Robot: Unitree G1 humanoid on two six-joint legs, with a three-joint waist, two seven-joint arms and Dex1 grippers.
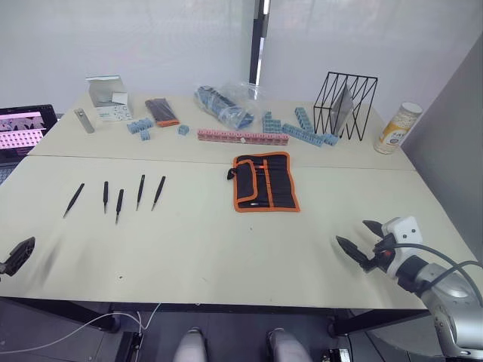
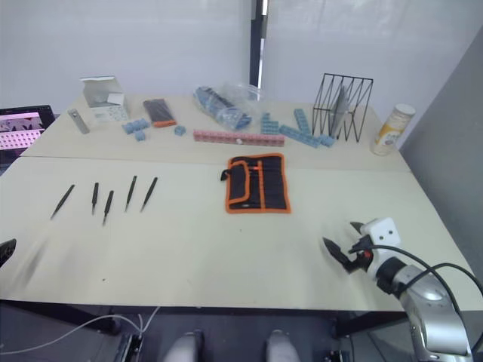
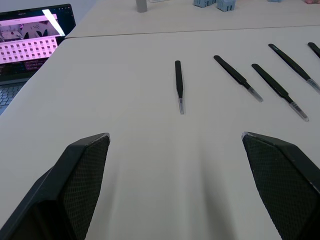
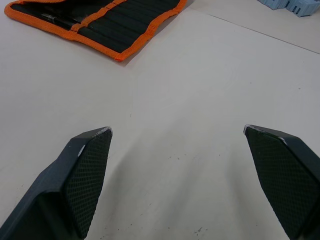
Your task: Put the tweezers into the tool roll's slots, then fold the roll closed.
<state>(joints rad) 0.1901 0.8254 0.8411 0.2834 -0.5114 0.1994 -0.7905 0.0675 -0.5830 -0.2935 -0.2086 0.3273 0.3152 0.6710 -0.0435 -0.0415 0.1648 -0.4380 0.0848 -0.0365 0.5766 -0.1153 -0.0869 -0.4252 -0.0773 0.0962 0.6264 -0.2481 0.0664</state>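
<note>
The tool roll lies open and flat near the middle of the table. It is black with an orange edge. It has a row of thin slots inside. A small dark thing sits in the roll near its front edge, but I cannot tell what it is. A black strap sticks out on the roll's left side.

The five tweezers lie in a row on the table, well to the left of the roll. They are thin, black and pointy. None of them touches the roll or another one.

The left gripper is low over the table near the left edge, in front of the tweezers. Its two black fingers are far apart and hold nothing. The right gripper is near the table's front right corner, well apart from the roll. Its fingers are spread wide too and hold nothing.

At the back of the table a black wire rack holds a flat grey thing. A clear bag holds blue pieces.
</note>
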